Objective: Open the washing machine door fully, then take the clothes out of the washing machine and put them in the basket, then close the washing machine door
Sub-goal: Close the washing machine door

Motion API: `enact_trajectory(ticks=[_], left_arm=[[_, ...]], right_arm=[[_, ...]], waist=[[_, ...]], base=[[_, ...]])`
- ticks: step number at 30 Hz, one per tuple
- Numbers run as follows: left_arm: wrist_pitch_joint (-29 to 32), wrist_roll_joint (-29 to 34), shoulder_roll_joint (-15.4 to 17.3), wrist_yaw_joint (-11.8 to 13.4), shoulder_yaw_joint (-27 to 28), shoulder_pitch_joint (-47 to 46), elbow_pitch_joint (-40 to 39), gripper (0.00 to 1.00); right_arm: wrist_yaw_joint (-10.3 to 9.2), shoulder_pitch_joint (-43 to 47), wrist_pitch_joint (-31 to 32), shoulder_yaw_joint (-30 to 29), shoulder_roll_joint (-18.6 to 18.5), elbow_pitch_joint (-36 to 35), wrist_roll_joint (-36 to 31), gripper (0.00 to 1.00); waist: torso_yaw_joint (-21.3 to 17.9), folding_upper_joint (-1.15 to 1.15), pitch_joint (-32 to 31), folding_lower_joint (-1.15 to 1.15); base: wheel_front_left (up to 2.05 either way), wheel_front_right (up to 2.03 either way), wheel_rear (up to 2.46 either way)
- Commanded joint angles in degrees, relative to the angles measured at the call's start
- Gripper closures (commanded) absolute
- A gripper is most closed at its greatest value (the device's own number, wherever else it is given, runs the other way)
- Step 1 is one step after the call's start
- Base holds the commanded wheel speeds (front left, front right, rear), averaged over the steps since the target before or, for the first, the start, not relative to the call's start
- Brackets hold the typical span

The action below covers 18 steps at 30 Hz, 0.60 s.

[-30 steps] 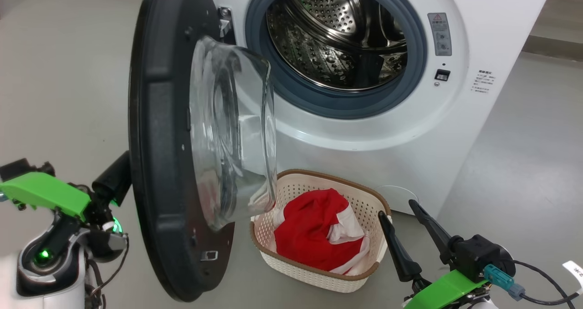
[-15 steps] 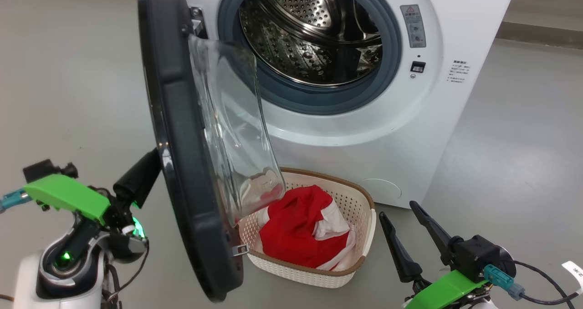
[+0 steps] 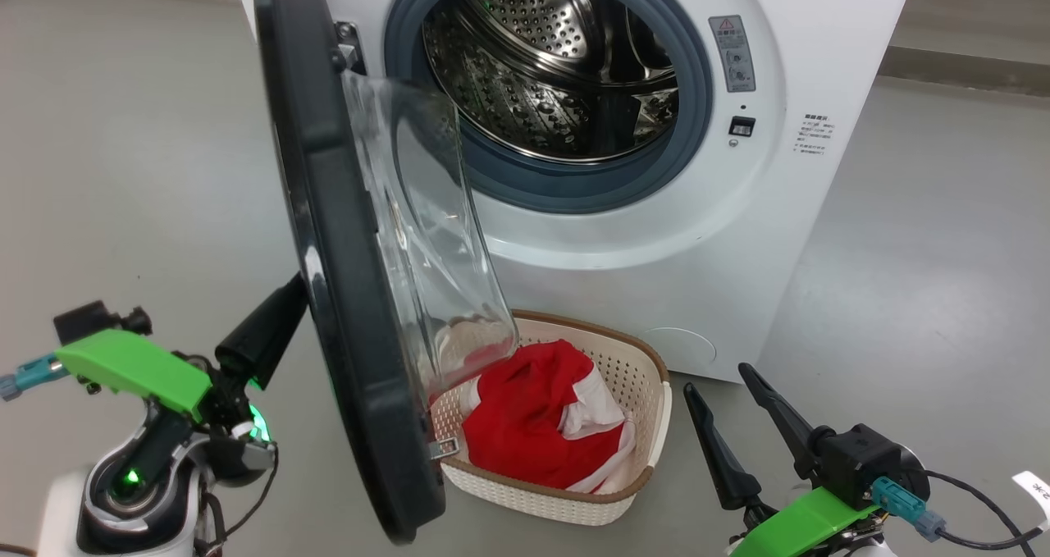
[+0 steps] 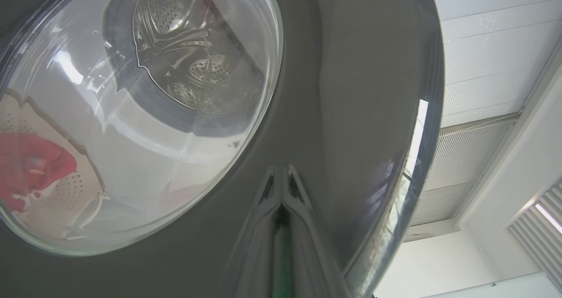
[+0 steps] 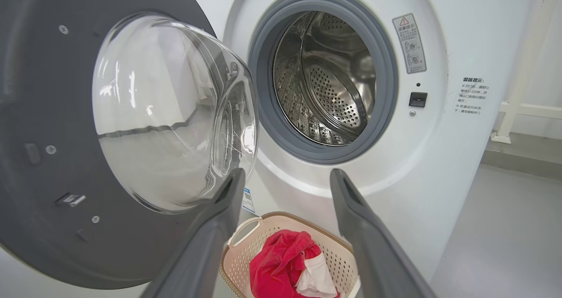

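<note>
The left wrist wears a bright green flat plastic bracket; on top of that bracket sits a small black camera block, at its left end a teal plug; below it a glossy black-and-white rounded joint housing carries a green light and a thin black cable; just right of it, the left gripper is matte black and tapered; far right of it, the right gripper has two long pointed black fingers, a black boxy base and a white printed tag.

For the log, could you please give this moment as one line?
left gripper: shut, at washing machine door | right gripper: open, empty | red clothes: in basket
</note>
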Motion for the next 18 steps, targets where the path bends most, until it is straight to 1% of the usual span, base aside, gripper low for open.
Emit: enact_trajectory(ticks=[1,2,6,8,11,13,15,18], left_arm=[[-0.33,0.36,1.06,-1.18,1.64,-0.09,-2.18,0.54],[-0.58,0.65,1.32,-1.66,1.81,0.26,-2.33,0.00],[-1.96,2.61,2.65,-4.17,2.23,1.96,-3.13,0.00],[-3.33,5.20,4.10,-6.58,2.08,3.02,-4.00,0.00],[-8.39,12.53,6.88,-9.91,1.55,4.65,-4.52,0.00],[-12.35,18.00,8.65,-11.53,0.64,5.51,-5.13,0.00],[-16.68,24.08,10.29,-12.40,-0.96,6.44,-5.91,0.00],[-24.01,34.25,12.77,-12.89,-4.00,7.99,-6.93,0.00]], right_arm=[[0.36,-1.27,-0.36,1.05,0.06,-1.26,0.63,0.00],[0.36,-1.20,-0.36,1.06,0.06,-1.23,0.84,0.00],[0.36,-0.98,-0.36,1.03,0.06,-1.21,1.14,0.00],[0.36,-0.90,-0.36,1.06,0.06,-1.19,1.23,0.00],[0.36,-0.88,-0.36,1.17,0.06,-1.19,1.24,0.00],[0.36,-0.92,-0.36,1.27,0.06,-1.20,1.20,0.00],[0.36,-0.95,-0.36,1.28,0.06,-1.23,1.17,0.00],[0.36,-1.06,-0.36,1.31,0.06,-1.28,1.10,0.00]], waist=[[0.20,0.00,-0.17,0.00],[0.29,0.00,-0.22,0.00],[0.73,0.00,-0.47,0.00],[0.94,0.00,-0.57,0.00],[1.21,0.00,-0.63,0.00],[1.33,0.00,-0.57,0.00],[1.48,0.00,-0.47,0.00],[1.53,0.00,-0.27,0.00]], base=[[0.00,0.00,0.00],[0.00,0.00,0.00],[0.00,0.00,0.00],[0.00,0.00,0.00],[0.00,0.00,0.00],[0.00,0.00,0.00],[0.00,0.00,0.00],[0.00,0.00,0.00]])
